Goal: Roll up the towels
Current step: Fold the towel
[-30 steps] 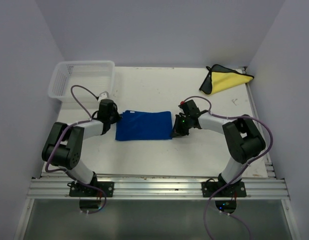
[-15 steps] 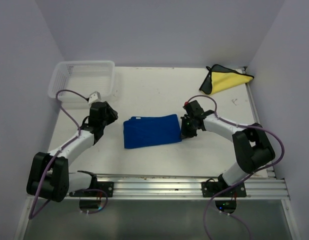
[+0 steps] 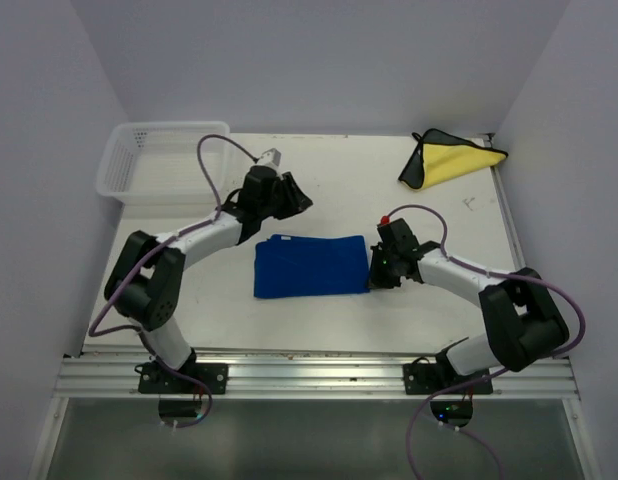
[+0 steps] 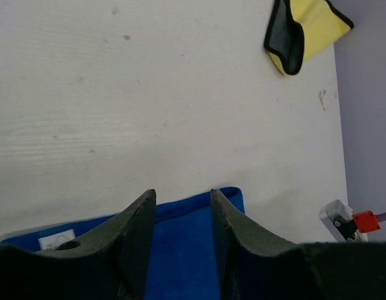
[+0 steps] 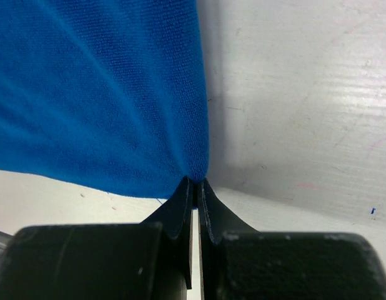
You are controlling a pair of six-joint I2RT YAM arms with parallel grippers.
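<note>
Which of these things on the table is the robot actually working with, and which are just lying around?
Part of the job: blue towel.
Just lying about: white mesh basket; yellow towel.

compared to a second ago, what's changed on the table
The left gripper let go of the blue towel's left edge, opened, and swung round to its far edge. The right gripper, still pinching the towel's right edge, dragged it a little to the right. The yellow towel and the basket stayed put.
</note>
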